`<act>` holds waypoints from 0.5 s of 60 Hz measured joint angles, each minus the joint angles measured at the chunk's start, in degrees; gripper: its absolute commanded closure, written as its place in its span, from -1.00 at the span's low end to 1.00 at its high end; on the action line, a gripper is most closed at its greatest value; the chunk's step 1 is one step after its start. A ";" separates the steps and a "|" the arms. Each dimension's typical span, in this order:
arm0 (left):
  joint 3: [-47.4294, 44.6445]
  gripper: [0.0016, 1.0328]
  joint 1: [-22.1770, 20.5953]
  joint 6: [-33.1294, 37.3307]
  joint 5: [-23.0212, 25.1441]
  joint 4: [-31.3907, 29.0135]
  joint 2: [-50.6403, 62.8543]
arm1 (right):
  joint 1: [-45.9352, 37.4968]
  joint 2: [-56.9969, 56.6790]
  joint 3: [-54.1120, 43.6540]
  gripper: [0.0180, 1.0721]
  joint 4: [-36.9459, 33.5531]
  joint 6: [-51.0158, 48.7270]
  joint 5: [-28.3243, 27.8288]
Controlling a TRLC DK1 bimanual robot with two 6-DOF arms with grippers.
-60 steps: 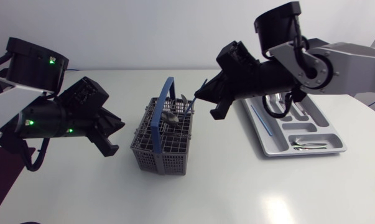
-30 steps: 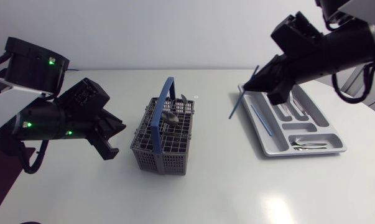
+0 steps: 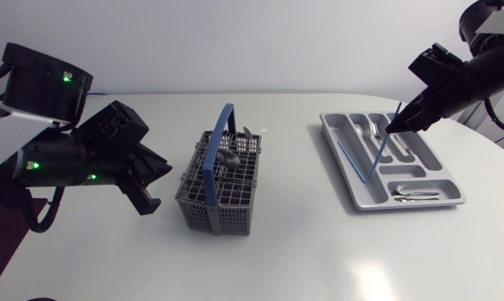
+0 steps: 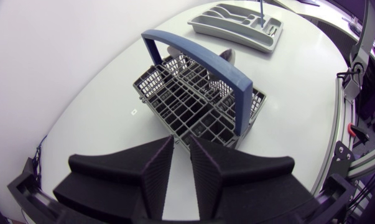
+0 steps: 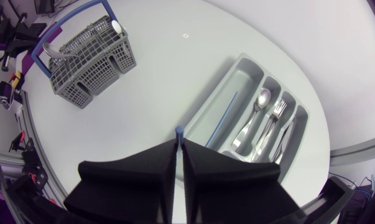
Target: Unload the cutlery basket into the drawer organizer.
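Right fingers (image 5: 137, 180) pinching blue stick (image 3: 384, 140) over organizer (image 3: 404, 170), basket (image 3: 214, 219) well apart

The right arm's claw (image 5: 180, 142) hangs above the white desk (image 5: 175, 62), its two black fingers pinched on a thin blue stick (image 5: 179, 130). Just ahead lies the grey drawer organizer (image 5: 242, 78), a second blue stick (image 5: 227, 118) in its long slot, a spoon (image 5: 259, 99) and a fork (image 5: 278, 115) in the slots alongside. The grey cutlery basket (image 5: 87, 71) with its blue handle (image 5: 66, 26) stands well apart across the desk.
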 measured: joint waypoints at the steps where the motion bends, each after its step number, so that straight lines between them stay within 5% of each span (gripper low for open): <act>1: 0.00 0.59 0.00 0.00 0.00 -0.04 0.00 | -0.04 0.50 0.24 0.90 -0.13 0.00 0.15; 30: 0.11 0.59 -0.04 -0.02 0.00 -1.14 -0.20 | -0.74 18.84 11.85 0.90 -5.35 2.75 1.86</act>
